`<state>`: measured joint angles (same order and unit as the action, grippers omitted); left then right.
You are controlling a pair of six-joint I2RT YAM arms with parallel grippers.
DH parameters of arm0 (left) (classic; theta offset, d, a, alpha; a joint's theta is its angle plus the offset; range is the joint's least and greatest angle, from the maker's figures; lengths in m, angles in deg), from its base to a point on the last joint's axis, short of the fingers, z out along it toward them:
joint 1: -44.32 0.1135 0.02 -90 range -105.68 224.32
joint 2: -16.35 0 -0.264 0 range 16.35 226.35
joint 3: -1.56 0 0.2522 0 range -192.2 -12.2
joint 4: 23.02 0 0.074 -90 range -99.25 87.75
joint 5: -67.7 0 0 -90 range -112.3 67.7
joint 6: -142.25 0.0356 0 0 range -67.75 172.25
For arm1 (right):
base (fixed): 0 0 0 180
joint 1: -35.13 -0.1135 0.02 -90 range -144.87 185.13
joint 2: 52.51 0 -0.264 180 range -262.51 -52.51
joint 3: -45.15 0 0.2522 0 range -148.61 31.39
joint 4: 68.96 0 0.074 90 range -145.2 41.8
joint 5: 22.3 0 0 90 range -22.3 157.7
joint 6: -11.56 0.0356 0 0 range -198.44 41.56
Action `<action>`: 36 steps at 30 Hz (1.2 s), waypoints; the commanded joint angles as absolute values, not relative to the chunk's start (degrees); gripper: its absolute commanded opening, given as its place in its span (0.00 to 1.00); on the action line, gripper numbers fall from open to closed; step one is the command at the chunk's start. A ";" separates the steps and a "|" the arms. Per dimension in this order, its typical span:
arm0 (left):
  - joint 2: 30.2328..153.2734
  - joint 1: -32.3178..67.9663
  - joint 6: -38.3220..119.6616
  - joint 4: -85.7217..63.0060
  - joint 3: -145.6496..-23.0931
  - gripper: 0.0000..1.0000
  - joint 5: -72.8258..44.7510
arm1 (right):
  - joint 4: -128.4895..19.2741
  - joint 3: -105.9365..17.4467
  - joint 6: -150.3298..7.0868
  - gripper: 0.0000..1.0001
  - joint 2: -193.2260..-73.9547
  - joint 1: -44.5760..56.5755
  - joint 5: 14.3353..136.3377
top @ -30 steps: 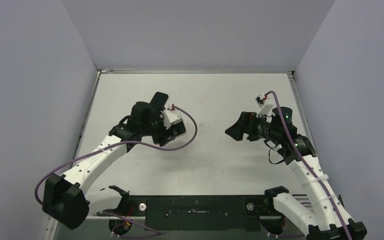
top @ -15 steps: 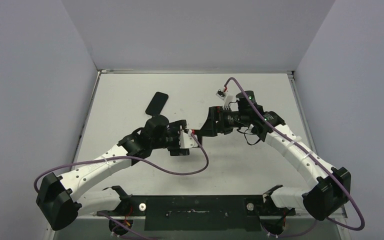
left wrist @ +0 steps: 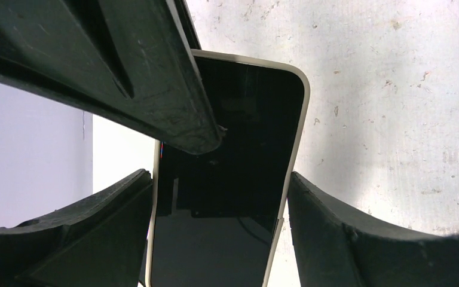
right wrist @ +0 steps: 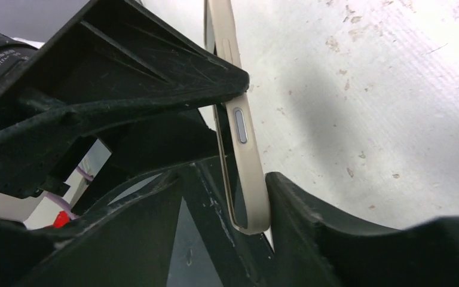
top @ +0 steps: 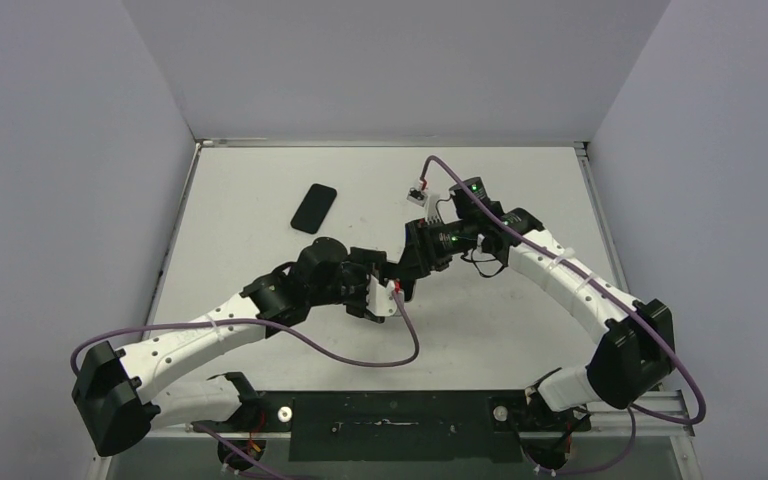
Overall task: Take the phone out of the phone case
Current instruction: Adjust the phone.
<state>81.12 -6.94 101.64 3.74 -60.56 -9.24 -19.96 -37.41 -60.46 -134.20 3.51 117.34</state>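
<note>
A black phone case (top: 314,207) lies flat at the table's back left, apart from both arms. My left gripper (top: 385,272) is over the middle of the table, shut on the phone's long edges. In the left wrist view the phone (left wrist: 245,119) has a black screen and a cream rim and sits between the jaws of the left gripper (left wrist: 218,197). My right gripper (top: 407,268) meets it from the right. In the right wrist view the phone's end (right wrist: 245,179) stands between the right gripper (right wrist: 230,179) jaws, one finger against its back. Contact on the screen side is unclear.
The grey tabletop (top: 500,330) is walled at the back and on both sides. A purple cable (top: 360,358) loops from the left wrist over the near table. Another purple cable (top: 560,262) runs along the right arm.
The left arm shifted a little to the right with the phone, leaving the black case on the table. The right arm reached left to meet it, and its jaws narrowed around the phone's end.
</note>
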 commanded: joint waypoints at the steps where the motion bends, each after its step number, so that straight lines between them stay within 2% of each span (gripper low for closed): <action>1: 78.77 -7.68 103.55 -2.01 -62.52 0.00 -7.84 | -20.51 -39.18 -64.30 0.47 -135.56 2.95 123.21; 3: 78.59 -7.72 103.38 -1.85 -62.27 0.00 -7.59 | -20.72 -39.34 -64.70 0.37 -136.14 2.87 124.18; 7: 77.87 -7.80 102.61 -2.67 -61.53 0.00 -8.18 | -20.24 -39.93 -65.86 0.10 -137.28 2.92 125.37; 9: 77.34 -7.82 101.72 -3.96 -60.99 0.08 -9.32 | -20.40 -39.89 -65.99 0.00 -137.43 2.96 125.54; 21: 73.21 -7.71 86.05 -14.02 -55.73 0.60 -24.12 | -38.65 -30.56 -53.87 0.00 -129.64 8.19 120.25; 25: 71.95 -7.62 78.72 -15.55 -54.37 0.70 -28.22 | -46.90 -25.44 -49.37 0.00 -126.23 9.74 116.07; 28: 71.21 -7.62 73.89 -17.26 -52.94 0.83 -29.59 | -52.42 -22.11 -46.03 0.00 -124.15 10.70 114.15; 36: 71.88 -7.08 59.84 -22.64 -50.51 0.88 -32.41 | -62.76 -15.44 -40.10 0.00 -119.89 12.01 107.63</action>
<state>72.14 -7.31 69.99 -16.30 -51.40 -28.89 -50.91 -16.47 -44.57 -123.64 12.10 111.38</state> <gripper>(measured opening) 0.872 0.162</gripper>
